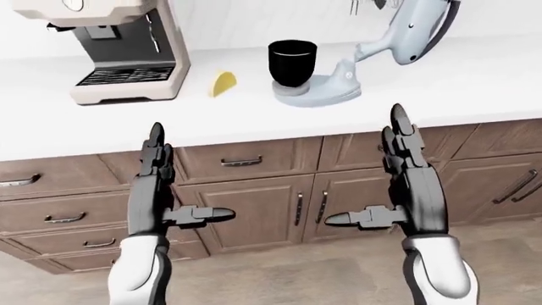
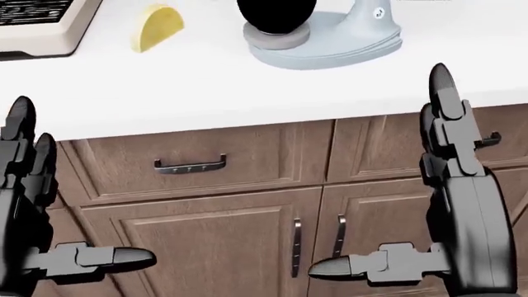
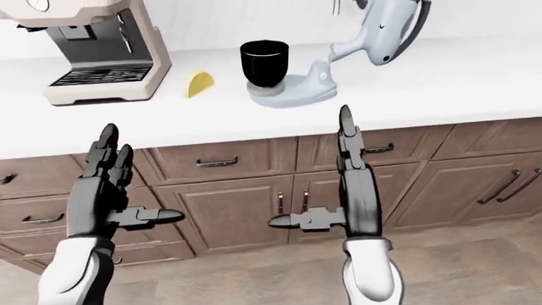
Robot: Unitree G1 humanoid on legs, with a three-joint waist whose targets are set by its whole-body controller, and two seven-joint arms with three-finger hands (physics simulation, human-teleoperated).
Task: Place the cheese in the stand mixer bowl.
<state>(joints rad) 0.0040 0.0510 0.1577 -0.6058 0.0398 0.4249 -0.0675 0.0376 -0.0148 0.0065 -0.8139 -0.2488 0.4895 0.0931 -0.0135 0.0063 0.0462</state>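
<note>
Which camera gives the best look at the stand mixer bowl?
The left-eye view: the whole black stand mixer bowl shows on its base, open top visible. The right-eye view shows nearly the same. The head view cuts off its upper part.

No text can be read; the stand mixer (image 1: pixel 398 38) bears only a small, illegible round mark.

coffee machine (image 1: pixel 119 54) left of cheese (image 1: pixel 222 83)
</note>
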